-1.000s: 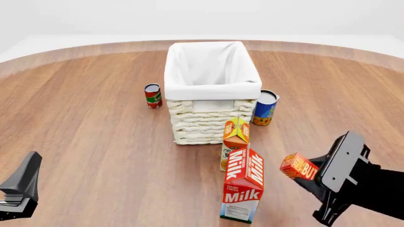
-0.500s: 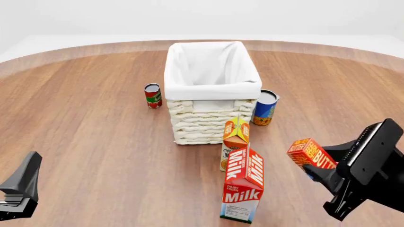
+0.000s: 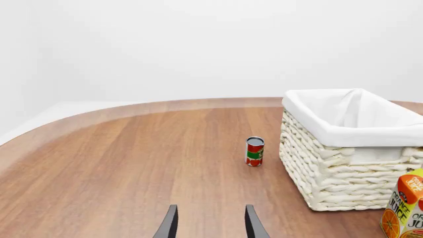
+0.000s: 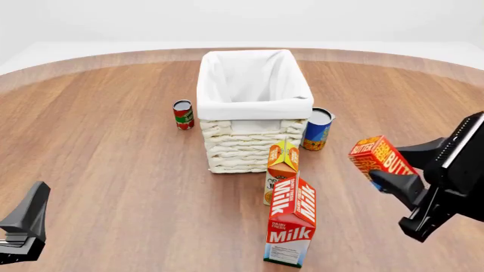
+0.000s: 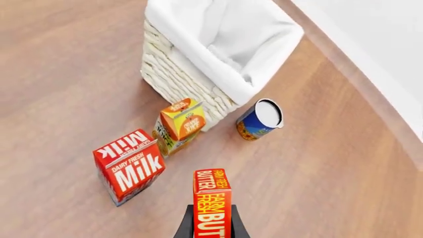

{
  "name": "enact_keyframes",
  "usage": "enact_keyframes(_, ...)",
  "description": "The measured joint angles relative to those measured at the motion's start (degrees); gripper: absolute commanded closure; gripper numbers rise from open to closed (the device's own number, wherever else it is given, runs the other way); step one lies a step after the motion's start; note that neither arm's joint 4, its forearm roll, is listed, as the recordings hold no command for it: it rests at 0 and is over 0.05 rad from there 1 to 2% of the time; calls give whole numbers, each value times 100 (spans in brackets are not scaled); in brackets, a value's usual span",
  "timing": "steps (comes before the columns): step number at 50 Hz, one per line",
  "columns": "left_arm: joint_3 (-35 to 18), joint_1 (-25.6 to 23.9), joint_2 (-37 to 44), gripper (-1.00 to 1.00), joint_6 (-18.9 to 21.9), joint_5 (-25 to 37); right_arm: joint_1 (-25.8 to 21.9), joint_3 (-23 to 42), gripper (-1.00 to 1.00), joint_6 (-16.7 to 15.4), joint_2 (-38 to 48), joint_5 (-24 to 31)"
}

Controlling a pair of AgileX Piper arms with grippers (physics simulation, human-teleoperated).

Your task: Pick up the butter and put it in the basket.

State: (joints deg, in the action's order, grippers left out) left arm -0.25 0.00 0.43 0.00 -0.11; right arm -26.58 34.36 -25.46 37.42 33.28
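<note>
The butter (image 4: 380,156), a small red-orange box with white lettering, hangs in the air at the right of the front view, above the table and right of the milk carton. My right gripper (image 4: 393,167) is shut on it. In the right wrist view the butter (image 5: 211,201) stands between the dark fingers. The basket (image 4: 253,105), cream wicker with a white liner, sits at the table's middle and looks empty. It also shows as the basket (image 5: 198,54) and the basket (image 3: 343,148). My left gripper (image 3: 210,227) is open over bare wood at the near left (image 4: 26,224).
A milk carton (image 4: 292,221) and an orange juice carton (image 4: 282,169) stand in front of the basket. A blue can (image 4: 318,129) stands at the basket's right, a red can (image 4: 183,114) at its left. The table's curved far edge runs behind the basket.
My right gripper has risen and drawn to the right with the butter. The left arm and the things on the table have stayed put.
</note>
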Motion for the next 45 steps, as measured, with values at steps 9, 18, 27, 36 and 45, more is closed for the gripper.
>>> enact_keyframes(9, 0, 0, 0, -100, 0, 0, -85, 318, 100, -28, 51, 147)
enact_keyframes(18, 0, 0, 0, -100, 0, 0, -172, 605, 100, -28, 112, 271)
enact_keyframes(27, 0, 0, 0, -100, 0, 0, -237, 857, 100, -37, 183, 370)
enact_keyframes(36, 0, 0, 0, -100, 0, 0, -318, 1138, 100, -33, 217, 509)
enact_keyframes(45, 0, 0, 0, -100, 0, 0, -411, 1371, 100, 28, 226, 651)
